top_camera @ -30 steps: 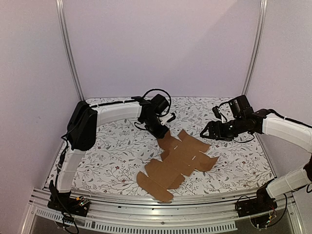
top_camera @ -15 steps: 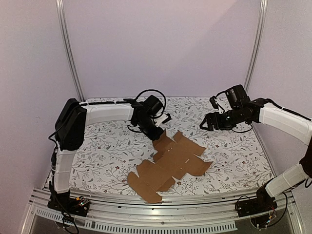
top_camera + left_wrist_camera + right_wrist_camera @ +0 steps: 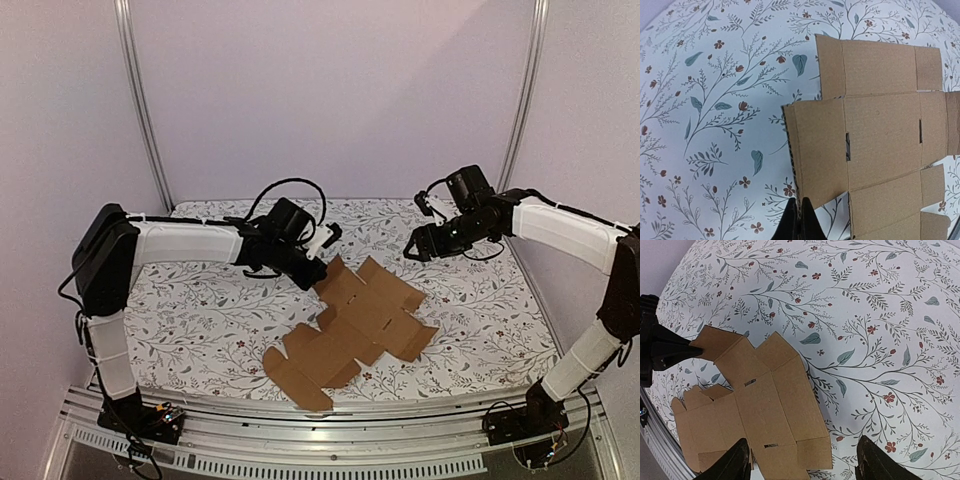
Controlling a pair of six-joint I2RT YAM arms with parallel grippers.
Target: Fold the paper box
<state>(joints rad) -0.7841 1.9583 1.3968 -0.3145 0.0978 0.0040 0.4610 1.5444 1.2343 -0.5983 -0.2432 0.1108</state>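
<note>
Squinting at this one, where's the paper box (image 3: 350,325) sitting?

> Pretty much dead centre of the flowery tabletop (image 3: 200,320). It's unfolded, plain brown, and runs roughly 8 to 2 o'clock in the overhead view. Flaps and slots are all showing.

Cool, and the hands?

> So the left hand (image 3: 318,277) is at the sheet's 11 o'clock corner. Its fingers (image 3: 809,227) are pressed together right on the edge of that flap, so it's pinching cardboard. The right hand (image 3: 411,249) hangs out past the sheet's 1 o'clock, up off the tabletop and touching nothing. Its fingers (image 3: 732,465) stand well apart in the wrist view, and the sheet fills the 7 o'clock part of that frame.
</note>
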